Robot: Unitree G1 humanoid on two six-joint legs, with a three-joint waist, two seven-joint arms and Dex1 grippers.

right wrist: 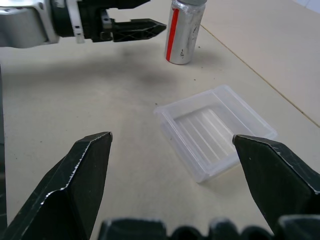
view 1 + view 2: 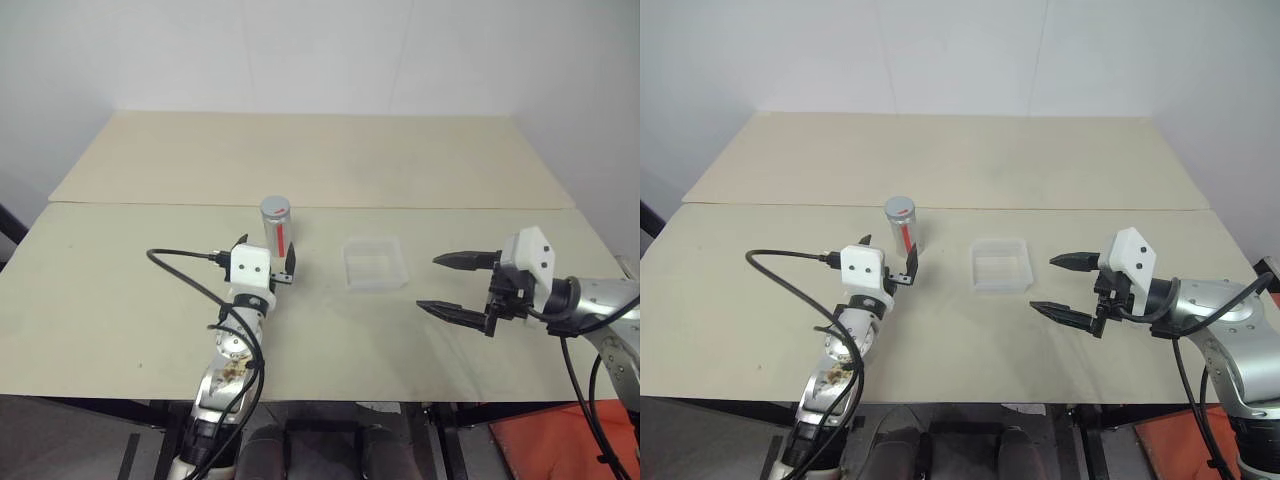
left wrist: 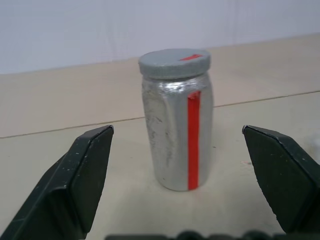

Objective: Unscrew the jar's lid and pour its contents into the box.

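Jar [image 3: 176,131] upright on pale tan table [image 2: 330,160], long axis vertical, grey lid [image 3: 174,62] on top facing up. Silvery body w/ red vertical stripe, red mark on lid. Left gripper [image 2: 263,264] just in front of jar, fingers spread wide, apart from it. Clear box [image 2: 375,264] right of jar, flat on table. Right gripper [image 2: 452,284] beyond box, wide too, holding nothing. White wall behind.
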